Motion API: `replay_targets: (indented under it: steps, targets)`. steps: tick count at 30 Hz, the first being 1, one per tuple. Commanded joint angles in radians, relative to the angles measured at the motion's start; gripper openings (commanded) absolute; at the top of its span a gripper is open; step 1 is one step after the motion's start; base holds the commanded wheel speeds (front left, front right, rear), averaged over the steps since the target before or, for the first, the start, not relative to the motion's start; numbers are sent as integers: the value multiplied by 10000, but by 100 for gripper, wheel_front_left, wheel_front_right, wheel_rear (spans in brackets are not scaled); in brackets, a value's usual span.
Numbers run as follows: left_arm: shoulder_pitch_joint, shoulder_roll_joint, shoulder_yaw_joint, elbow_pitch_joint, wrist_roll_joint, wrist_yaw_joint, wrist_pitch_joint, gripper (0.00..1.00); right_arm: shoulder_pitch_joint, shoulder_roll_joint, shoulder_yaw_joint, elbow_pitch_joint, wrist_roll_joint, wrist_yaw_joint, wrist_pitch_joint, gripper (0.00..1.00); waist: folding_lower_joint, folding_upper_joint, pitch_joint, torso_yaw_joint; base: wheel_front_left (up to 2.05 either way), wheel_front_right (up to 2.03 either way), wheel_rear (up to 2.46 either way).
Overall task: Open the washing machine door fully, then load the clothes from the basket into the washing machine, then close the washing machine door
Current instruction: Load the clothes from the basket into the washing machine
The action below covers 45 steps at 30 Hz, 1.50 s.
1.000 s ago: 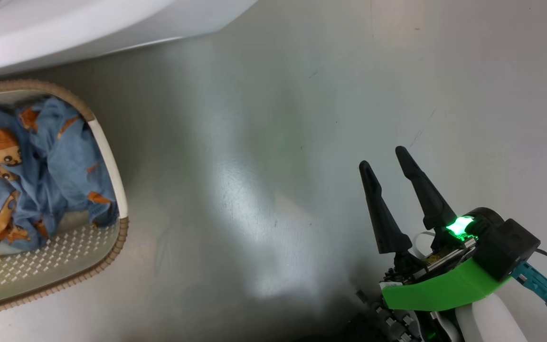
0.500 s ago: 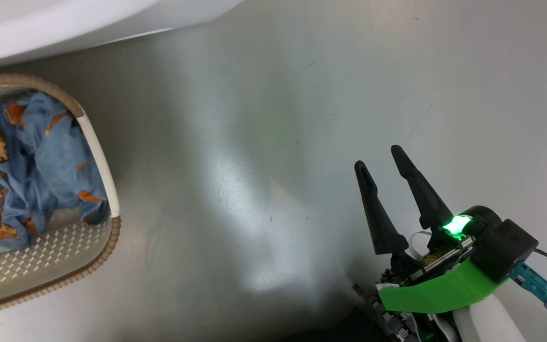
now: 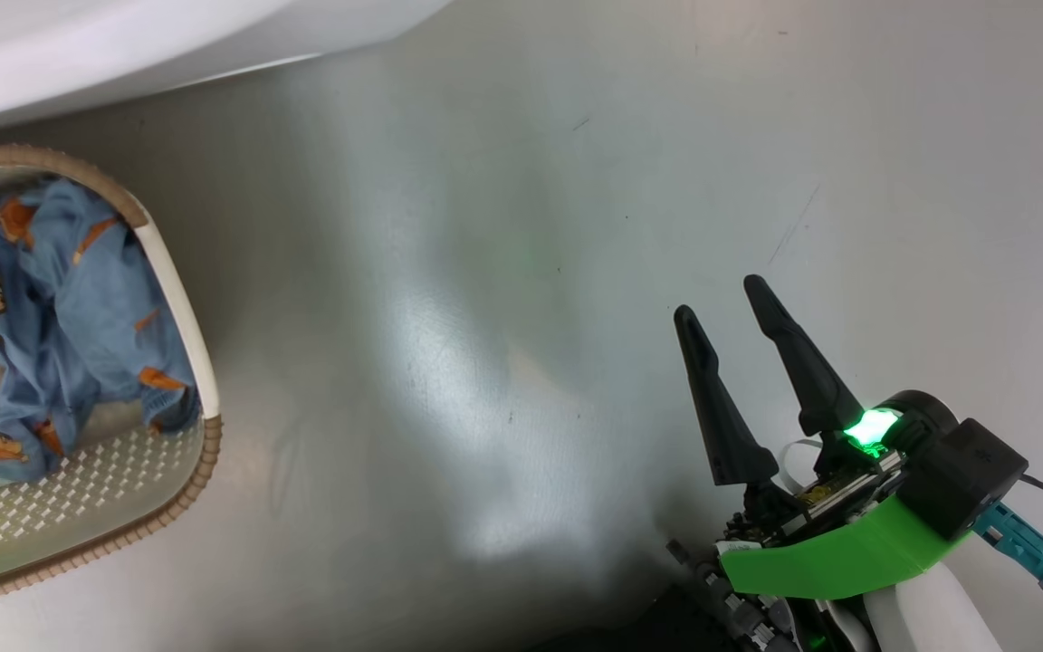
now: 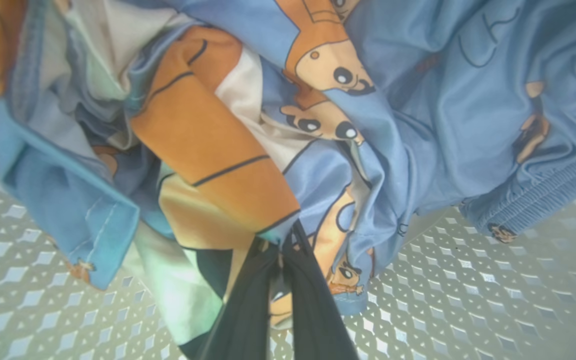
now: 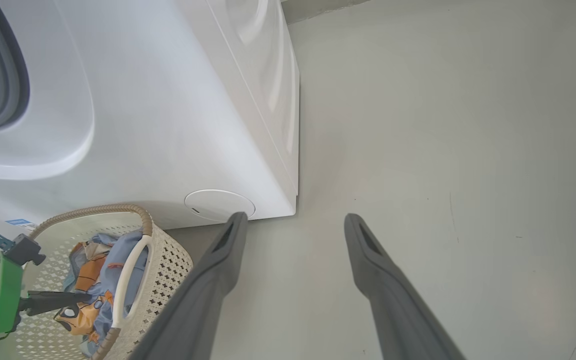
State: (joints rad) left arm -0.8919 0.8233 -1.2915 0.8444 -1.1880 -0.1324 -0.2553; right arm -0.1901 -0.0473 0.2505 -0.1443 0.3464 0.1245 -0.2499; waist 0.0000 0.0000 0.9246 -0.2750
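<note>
The smooth, glossy pale grey floor (image 3: 521,181) has a soft white patch of reflected light (image 3: 503,534) toward 6 o'clock in the head view. A thin dark scratch (image 3: 793,235) runs at 2 o'clock. In the right wrist view a darker grey strip (image 5: 318,7) borders the floor at 12 o'clock.

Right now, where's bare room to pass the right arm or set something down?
Free: grey floor between the cream perforated basket, the white washing machine and the open right gripper; the basket's bare near end. Crowded: light blue cartoon-print clothes heaped where the left gripper pinches.
</note>
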Motion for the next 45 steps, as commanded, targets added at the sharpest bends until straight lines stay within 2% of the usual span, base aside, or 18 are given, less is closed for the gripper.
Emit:
replay_targets:
  steps: [1,9,14,26,27,37,45]
  targets:
    - [45,520,170,11,-120,17,-65,0,214,-30,248,-232,109,62,-118,100,0,0,-37,17,0,0,0]
    - [-119,317,213,-105,-447,17,-65,0,231,-30,68,-156,20,62,-118,100,0,0,-293,292,0,0,0]
    - [12,121,752,-363,-545,17,-65,0,204,-30,-89,-21,-61,62,-118,100,0,0,-687,589,0,0,0]
    - [1588,-691,3727,-1417,521,17,-65,0,393,-30,-498,564,-443,62,-118,100,0,0,-2405,1271,0,0,0]
    - [1588,-691,3727,-1417,521,17,-65,0,393,-30,-498,564,-443,62,-118,100,0,0,-2405,1271,0,0,0]
    - [3403,-1789,6182,-2229,1609,17,-65,0,874,-30,-740,1196,-860,62,-118,100,0,0,-4282,1667,0,0,0]
    - [4589,-2363,7793,-2956,2436,17,-65,0,1269,-30,-881,1704,-1031,62,-118,100,0,0,-5548,1799,0,0,0]
